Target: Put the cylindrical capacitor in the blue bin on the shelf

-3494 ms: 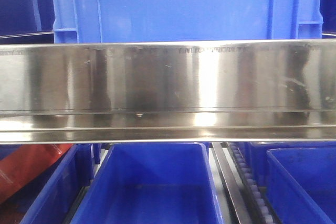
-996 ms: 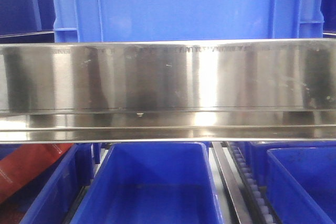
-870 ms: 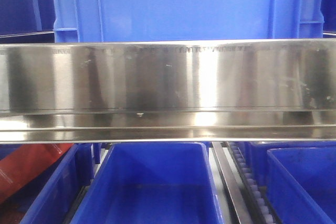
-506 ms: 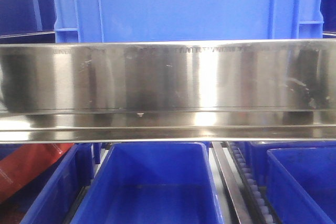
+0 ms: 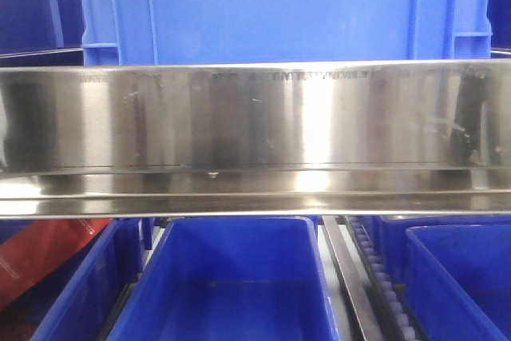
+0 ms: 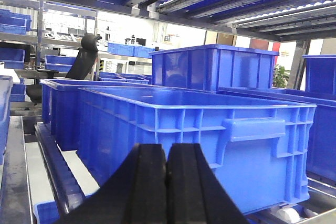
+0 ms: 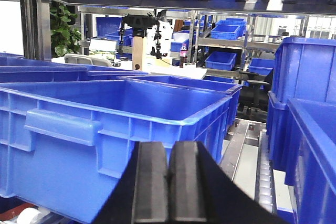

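Note:
The shelf's shiny steel front rail [image 5: 255,137] runs across the front view, with a large blue bin [image 5: 279,9] on the tier above it and an open blue bin [image 5: 231,277] on the tier below. The cylindrical capacitor shows in no view. My left gripper [image 6: 167,149] is shut with nothing between its black pads, just in front of a large blue bin [image 6: 210,129] on the rack. My right gripper [image 7: 168,146] is also shut and empty, facing another corner of the same large blue bin [image 7: 105,124]. Neither gripper appears in the front view.
More blue bins stand on both sides [image 5: 463,277] [image 7: 310,129]. Roller tracks [image 5: 379,285] [image 7: 265,177] run between them. A red object [image 5: 40,257] lies in the lower left bin. Shelf rails [image 6: 210,3] pass close overhead. An office chair [image 6: 86,56] stands behind the rack.
Only the dark reflections on the steel rail shift slightly. The bins and the camera's framing stay the same.

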